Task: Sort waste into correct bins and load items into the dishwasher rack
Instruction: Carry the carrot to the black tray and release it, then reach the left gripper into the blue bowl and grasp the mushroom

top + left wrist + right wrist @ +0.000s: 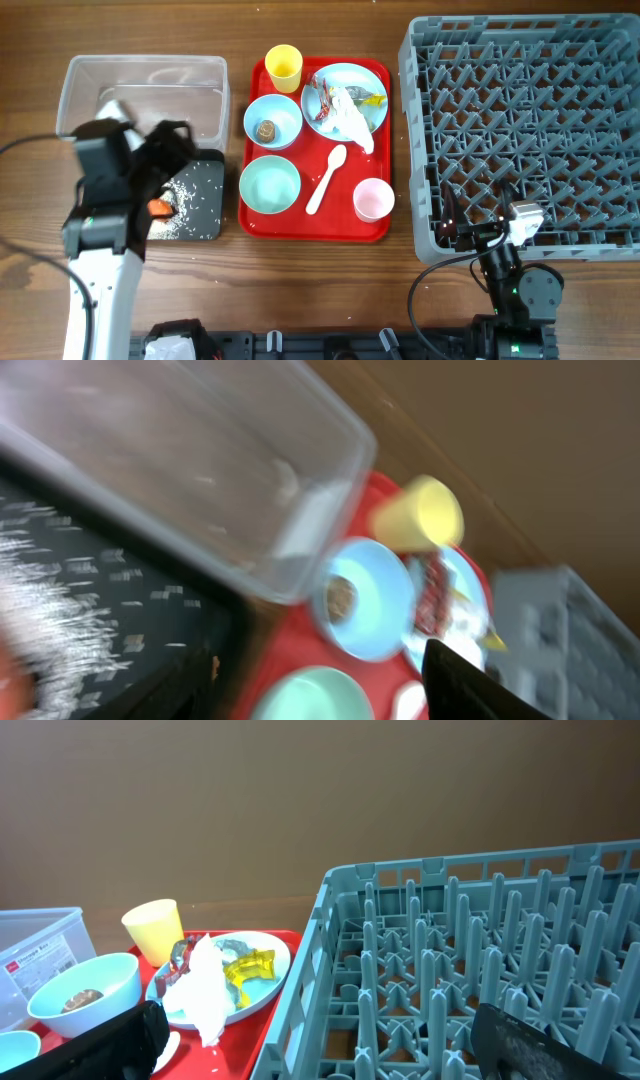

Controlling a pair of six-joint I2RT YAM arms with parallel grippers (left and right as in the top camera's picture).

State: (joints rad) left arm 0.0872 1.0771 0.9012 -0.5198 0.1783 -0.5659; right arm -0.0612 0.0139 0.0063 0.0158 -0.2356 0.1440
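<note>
The dishwasher rack (520,130) fills the right side of the table, its grid of grey pegs standing upright. The right gripper (320,1060) is at the rack's near left corner with its jaws spread wide and nothing between them.

The red tray (345,215) lies in the middle of the table, just left of the rack. The clear tub (150,85) sits at the far left. The black tray (210,170) lies directly in front of it, the two touching or nearly so. The left gripper (315,670) hangs above the line where they meet, its fingers parted and empty.

On the red tray, the light blue plate (345,75) is in the far right corner, the light blue bowl (285,110) to its left and the mint bowl (270,185) nearer. The yellow cup (284,67) stands at the far edge and the pink cup (373,198) in the near right corner. The white spoon (326,180) lies between the mint bowl and the pink cup.

The crumpled tissue (352,118), the silver-yellow wrapper (368,98) and the red wrapper (320,97) lie on the plate. The carrot (160,207) rests on the black tray beside the left arm, with loose rice (185,200) scattered around it. The brown lump (267,129) sits in the light blue bowl.
</note>
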